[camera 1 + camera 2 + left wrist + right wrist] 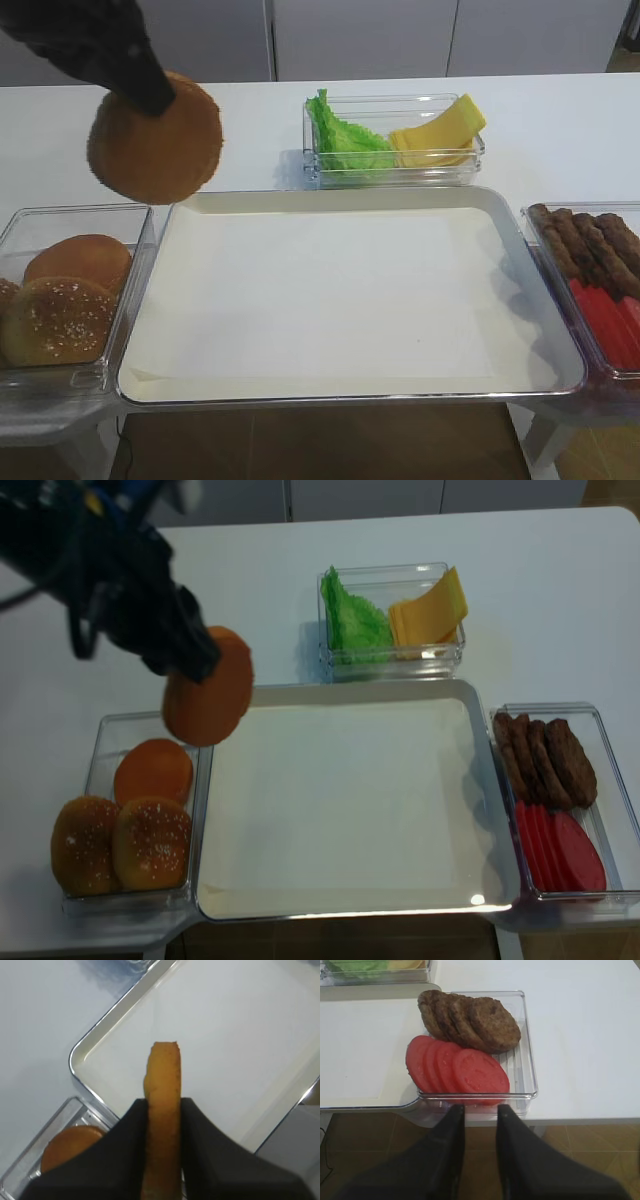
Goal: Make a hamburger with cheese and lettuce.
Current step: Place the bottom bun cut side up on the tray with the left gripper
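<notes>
My left gripper (150,95) is shut on a round golden-brown bun half (155,140), the start of the hamburger. It holds the bun on edge in the air above the back left corner of the metal tray (330,300). In the left wrist view the bun half (162,1110) stands clamped between both black fingers. Green lettuce (345,140) and yellow cheese (440,135) lie in a clear box behind the tray. My right gripper (480,1110) is open and holds nothing. It hangs off the table's front edge before the tomato slices (457,1067).
A clear box (140,240) left of the tray holds more buns (65,300). Another clear box (532,1070) on the right holds brown patties (470,1020) and the tomato slices. White paper lines the tray.
</notes>
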